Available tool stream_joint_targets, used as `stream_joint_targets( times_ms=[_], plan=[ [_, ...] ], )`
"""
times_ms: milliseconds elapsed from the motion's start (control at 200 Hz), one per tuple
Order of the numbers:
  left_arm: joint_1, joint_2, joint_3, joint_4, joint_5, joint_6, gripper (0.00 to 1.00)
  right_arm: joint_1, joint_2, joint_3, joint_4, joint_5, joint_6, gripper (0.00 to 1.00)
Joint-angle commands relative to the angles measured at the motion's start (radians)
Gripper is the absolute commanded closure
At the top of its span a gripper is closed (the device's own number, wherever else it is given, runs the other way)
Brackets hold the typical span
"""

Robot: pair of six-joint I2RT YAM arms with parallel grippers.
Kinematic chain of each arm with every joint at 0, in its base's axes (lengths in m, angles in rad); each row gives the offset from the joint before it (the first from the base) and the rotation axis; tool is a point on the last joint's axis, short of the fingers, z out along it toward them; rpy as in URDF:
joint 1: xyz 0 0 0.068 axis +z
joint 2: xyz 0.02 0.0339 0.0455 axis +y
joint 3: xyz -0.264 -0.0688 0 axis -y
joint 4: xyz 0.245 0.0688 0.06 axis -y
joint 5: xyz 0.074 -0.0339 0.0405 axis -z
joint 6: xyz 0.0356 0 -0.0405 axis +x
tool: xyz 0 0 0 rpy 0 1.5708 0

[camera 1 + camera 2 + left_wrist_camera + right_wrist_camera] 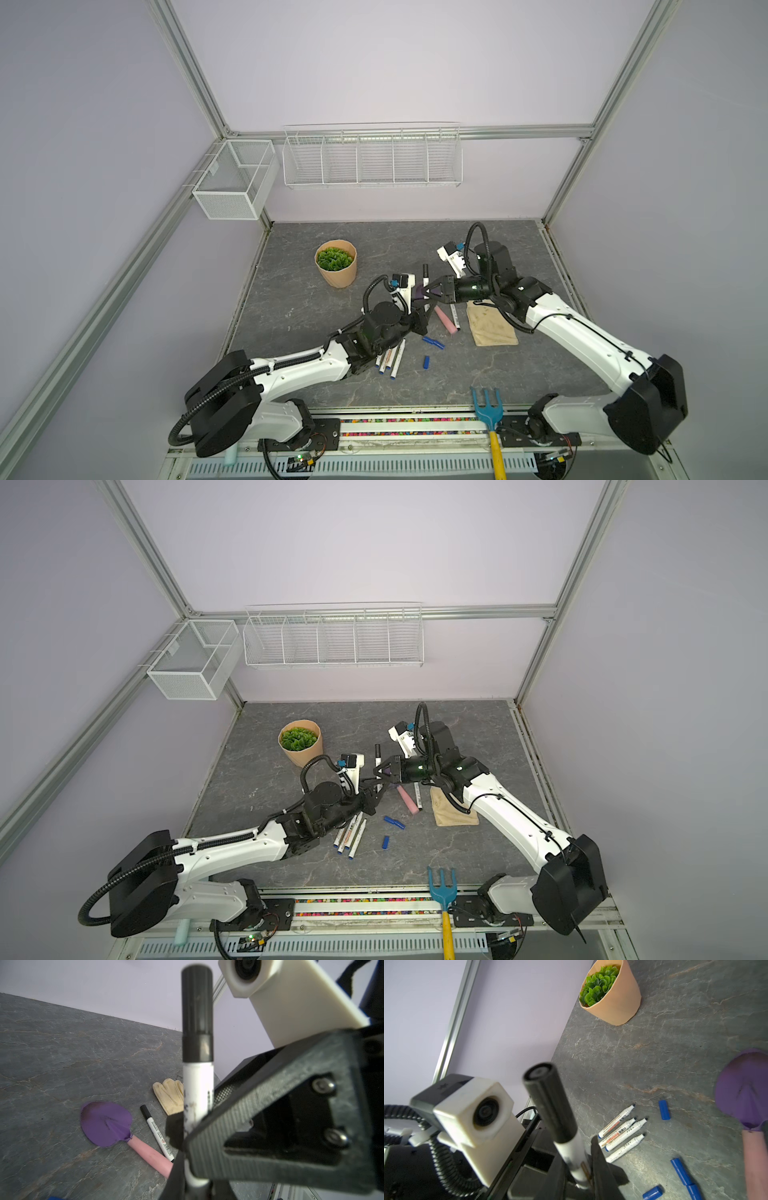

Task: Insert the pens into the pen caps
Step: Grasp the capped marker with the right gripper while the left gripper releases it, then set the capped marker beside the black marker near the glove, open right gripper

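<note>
I find the left gripper (420,320) clamped on a pen (197,1088), upright above the table (311,324); the right gripper (579,1172) pinches its barrel higher, I judge to take it over, black cap (197,1001) seated. Four bare pens (620,1132) lie below.

Walls (374,62): plain lilac panels on three sides, evenly lit, no windows in view.
Frame (195,79): aluminium posts and rails at the corners.
Bench (311,332): dark grey, stone-veined top.
Wire rack (372,160): white, five compartments, on the back wall.
Mesh basket (232,183): white, divided, hung at the left corner.
</note>
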Motion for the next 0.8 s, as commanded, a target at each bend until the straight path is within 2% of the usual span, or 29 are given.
stream_joint_targets(
  times_ms=[0, 75, 105, 125, 135, 150, 220, 285, 420, 530, 795],
  plan=[
    [-0.01, 0.004, 0.003, 0.056, 0.018, 0.019, 1.0, 0.011, 0.006, -0.015, 0.029, 0.014, 0.048, 0.86],
    [-0.01, 0.0, 0.001, 0.039, 0.012, 0.02, 1.0, 0.0, 0.0, -0.016, 0.0, 0.047, 0.043, 0.88],
    [-0.01, -0.003, -0.001, 0.032, 0.01, 0.022, 0.97, -0.007, 0.0, -0.019, -0.012, 0.057, 0.042, 0.89],
    [-0.01, -0.006, -0.004, 0.027, 0.009, 0.023, 0.92, -0.014, -0.001, -0.02, -0.022, 0.066, 0.042, 0.89],
    [-0.01, -0.008, -0.006, 0.025, 0.008, 0.023, 0.82, -0.017, -0.001, -0.022, -0.028, 0.072, 0.043, 0.89],
    [-0.01, -0.009, -0.009, 0.024, 0.006, 0.023, 0.76, -0.021, -0.002, -0.023, -0.036, 0.079, 0.043, 0.89],
    [-0.01, -0.025, -0.03, 0.013, -0.001, 0.021, 0.58, -0.047, -0.004, -0.038, -0.073, 0.115, 0.038, 0.89],
    [-0.01, -0.047, -0.051, -0.013, -0.016, 0.018, 0.47, -0.077, -0.003, -0.051, -0.115, 0.151, 0.03, 0.9],
    [-0.01, -0.122, -0.109, -0.084, -0.057, 0.002, 0.35, -0.147, 0.018, -0.066, -0.202, 0.22, -0.014, 0.9],
    [-0.01, -0.197, -0.159, -0.176, -0.105, -0.026, 0.31, -0.19, 0.07, -0.061, -0.262, 0.281, -0.075, 0.9],
    [-0.011, -0.343, -0.194, -0.571, -0.254, -0.103, 0.3, -0.204, 0.265, 0.01, -0.369, 0.507, -0.187, 0.88]
  ],
)
